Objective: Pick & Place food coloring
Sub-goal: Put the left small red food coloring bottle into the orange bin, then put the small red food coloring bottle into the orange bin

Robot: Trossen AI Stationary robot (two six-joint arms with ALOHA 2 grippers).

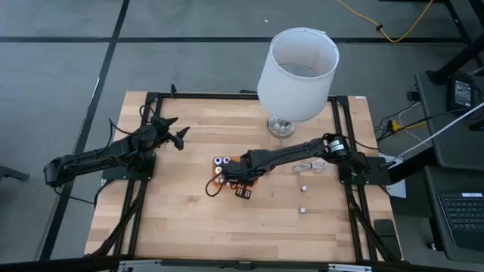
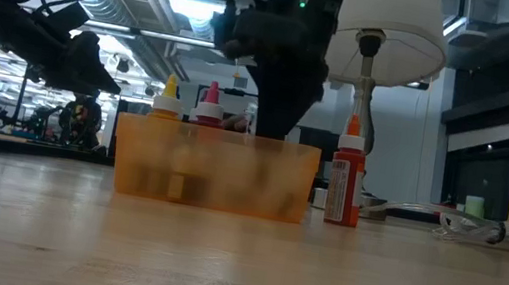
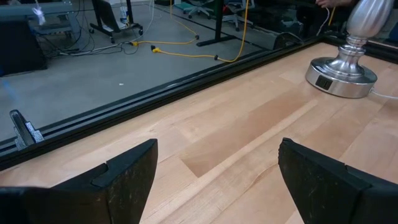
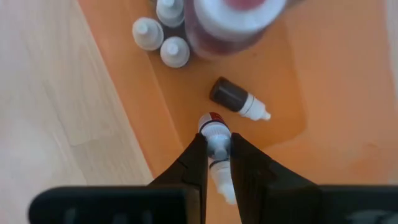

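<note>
An orange tray (image 1: 253,178) sits mid-table, with my right gripper (image 4: 214,140) above it, nearly shut over a small food coloring bottle (image 4: 211,123) that has a dark red body and a white cap. In the tray, several small bottles (image 4: 175,51) stand upright with pale caps up, and a dark one (image 4: 231,97) lies on its side. In the low view the tray (image 2: 215,169) is translucent and my right gripper (image 2: 280,106) reaches down to its rim. My left gripper (image 1: 180,136) waits open at the far left, over bare wood (image 3: 217,180). The bottle's white cap (image 4: 217,144) shows between my right gripper's two fingertips, not pinched. The fingers come from above, pointing steeply down. The dark red body shows past the fingertips over the tray floor; I cannot tell whether it touches the floor.
A white-shaded lamp (image 1: 296,64) stands on a metal base (image 1: 281,127) at the far side. A coiled white cable (image 1: 310,165) lies right of the tray. Two loose bottles (image 1: 304,187) (image 1: 302,209) rest on the table's right, and a taller orange-capped bottle (image 2: 346,181) stands beside the tray.
</note>
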